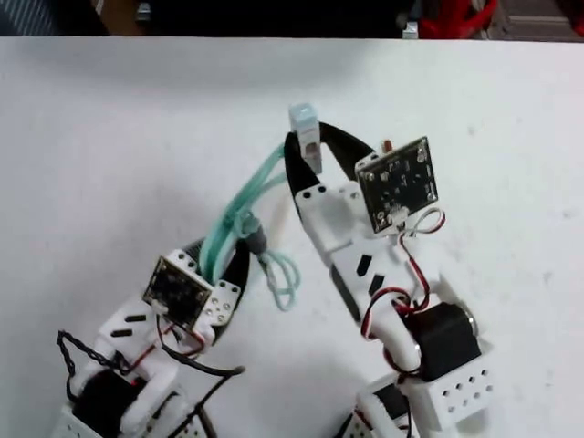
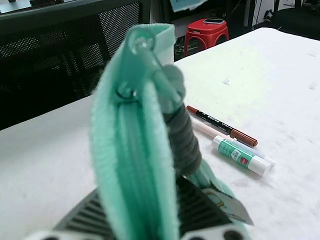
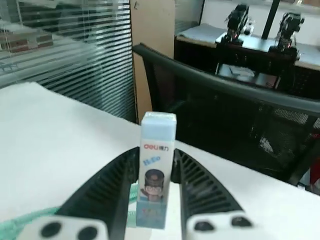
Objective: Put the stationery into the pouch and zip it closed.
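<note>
My left gripper [image 1: 219, 253] is shut on the teal pouch [image 1: 239, 208], held up edge-on off the table. In the left wrist view the pouch [image 2: 135, 150] stands between the jaws with its zip seam facing the camera and a grey zip pull [image 2: 182, 137] beside it. My right gripper [image 1: 310, 148] is shut on a light-blue eraser [image 1: 305, 126], just past the pouch's far end. The eraser [image 3: 157, 170] stands upright between the black fingers [image 3: 112, 185]. A brown pen [image 2: 222, 126], a pale pink pen [image 2: 202, 129] and a glue stick [image 2: 241, 156] lie on the table beyond the pouch.
A teal cord loop [image 1: 285, 278] hangs from the pouch onto the white table [image 1: 109, 137]. The table's far edge [image 1: 182, 38] meets a dark area. A black mesh chair [image 3: 240, 115] and a red stool [image 2: 206, 30] stand off the table.
</note>
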Robot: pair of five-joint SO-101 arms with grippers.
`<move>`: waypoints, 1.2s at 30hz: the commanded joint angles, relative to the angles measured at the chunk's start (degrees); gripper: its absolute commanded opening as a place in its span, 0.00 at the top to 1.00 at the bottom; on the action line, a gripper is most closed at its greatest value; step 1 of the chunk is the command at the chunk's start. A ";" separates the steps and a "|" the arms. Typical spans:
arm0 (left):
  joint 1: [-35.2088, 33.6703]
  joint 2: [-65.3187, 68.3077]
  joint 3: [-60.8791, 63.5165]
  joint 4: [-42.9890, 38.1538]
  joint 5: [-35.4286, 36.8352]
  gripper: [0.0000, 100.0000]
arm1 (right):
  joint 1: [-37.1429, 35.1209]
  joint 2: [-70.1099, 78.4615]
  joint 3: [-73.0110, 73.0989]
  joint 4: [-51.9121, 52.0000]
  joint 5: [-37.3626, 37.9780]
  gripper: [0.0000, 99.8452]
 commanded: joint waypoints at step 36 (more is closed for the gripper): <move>-6.46 0.84 0.09 1.49 5.01 0.82 | -9.10 13.49 -0.26 -2.51 -1.76 0.98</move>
